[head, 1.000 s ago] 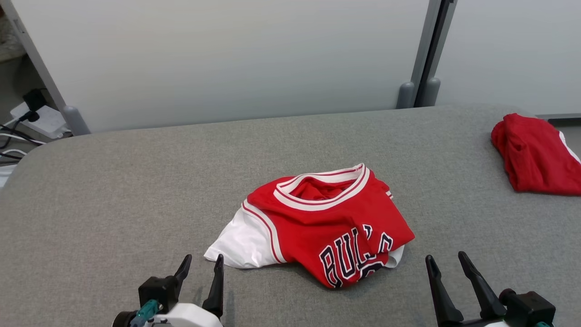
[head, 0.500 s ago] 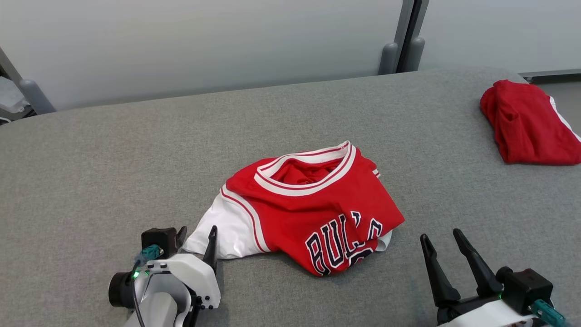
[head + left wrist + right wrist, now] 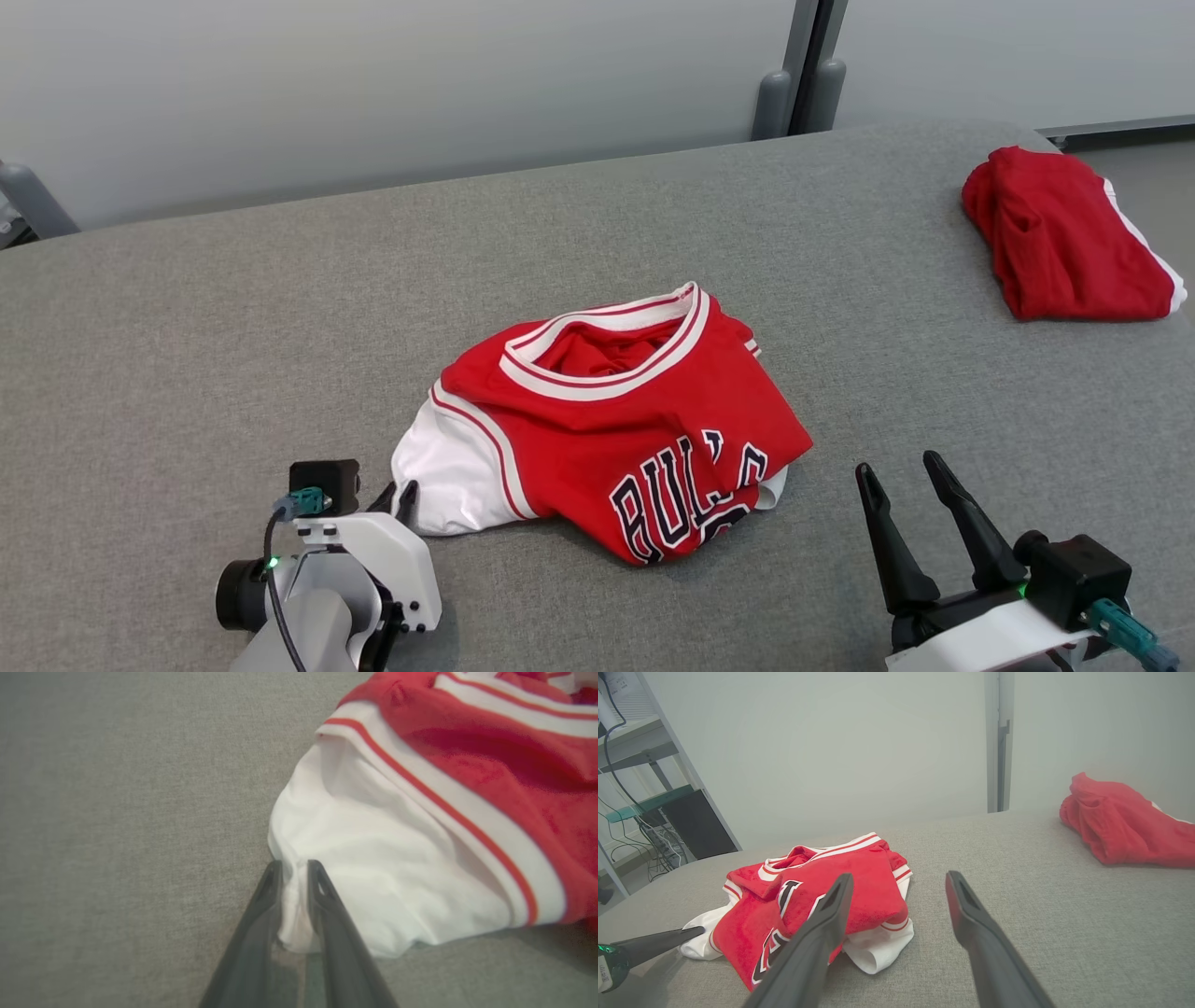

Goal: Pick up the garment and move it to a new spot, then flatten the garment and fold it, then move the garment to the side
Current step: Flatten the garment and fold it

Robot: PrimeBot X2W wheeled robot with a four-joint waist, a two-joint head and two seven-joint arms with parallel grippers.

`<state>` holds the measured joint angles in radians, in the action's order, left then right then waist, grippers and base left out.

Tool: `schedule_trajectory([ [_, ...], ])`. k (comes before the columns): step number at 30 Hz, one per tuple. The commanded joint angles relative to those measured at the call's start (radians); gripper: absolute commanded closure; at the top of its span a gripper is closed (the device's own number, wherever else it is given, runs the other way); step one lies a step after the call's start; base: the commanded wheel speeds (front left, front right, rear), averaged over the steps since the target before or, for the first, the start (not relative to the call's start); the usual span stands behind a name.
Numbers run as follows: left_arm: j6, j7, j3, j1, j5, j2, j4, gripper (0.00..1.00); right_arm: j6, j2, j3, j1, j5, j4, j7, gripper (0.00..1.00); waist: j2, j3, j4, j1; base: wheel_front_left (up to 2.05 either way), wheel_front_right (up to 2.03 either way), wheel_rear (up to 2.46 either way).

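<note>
- The garment (image 3: 607,420) lies crumpled mid-bench (image 3: 233,327), its lettering partly folded under.
- In the head view my left tool (image 3: 397,495) is half hidden behind its wrist; the left wrist view shows it clamped on the garment's white corner.
- My right tool (image 3: 898,465) stands apart, empty, beside the garment.
- A second red cloth (image 3: 1055,238) lies far right, cut off in the right wrist view.

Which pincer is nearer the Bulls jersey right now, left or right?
Left. The left pincer is at the jersey's white corner, with cloth pinched between its fingers. The right pincer stands open, apart from the jersey's lettered end, over the bare grey surface.
</note>
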<state>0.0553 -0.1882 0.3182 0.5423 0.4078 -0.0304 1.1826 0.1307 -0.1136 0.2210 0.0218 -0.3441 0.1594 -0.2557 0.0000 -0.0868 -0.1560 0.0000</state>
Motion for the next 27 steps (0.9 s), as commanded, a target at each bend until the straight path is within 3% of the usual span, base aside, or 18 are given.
schedule_trajectory([
  [1,0.018,-0.015,-0.029,0.035,0.029,-0.021,-0.016,1.00,0.000,-0.010,0.016,0.026,-0.008,-0.021,-0.006,0.00,0.0000,0.008,-0.001,0.0000,0.00,0.00,0.00],
  [5,0.068,0.028,-0.015,0.022,0.203,-0.020,-0.098,1.00,0.000,-0.008,0.019,0.016,-0.015,-0.019,-0.006,0.00,0.0000,0.036,-0.004,0.0000,0.00,0.00,0.00],
  [11,0.075,0.258,0.133,-0.013,0.822,-0.020,-0.571,1.00,0.000,-0.005,0.018,-0.003,-0.024,-0.013,-0.006,0.00,0.0000,0.078,-0.006,0.0000,0.00,0.00,0.00],
  [16,0.066,0.261,0.205,0.067,1.161,-0.020,-0.829,1.00,0.000,0.003,0.018,-0.012,-0.022,-0.009,-0.006,0.00,0.0000,0.099,-0.022,0.0000,0.00,0.00,0.00],
  [22,0.003,0.126,0.280,0.238,1.358,-0.020,-0.954,1.00,0.000,0.010,0.049,-0.003,-0.039,-0.003,-0.006,0.00,0.0000,0.103,-0.059,0.0000,0.00,0.00,0.00],
  [27,-0.038,0.038,0.325,0.390,1.392,-0.020,-0.912,1.00,0.000,0.006,0.156,0.036,-0.114,0.046,-0.006,0.00,0.0000,0.098,-0.075,0.0000,0.00,0.00,0.00],
])
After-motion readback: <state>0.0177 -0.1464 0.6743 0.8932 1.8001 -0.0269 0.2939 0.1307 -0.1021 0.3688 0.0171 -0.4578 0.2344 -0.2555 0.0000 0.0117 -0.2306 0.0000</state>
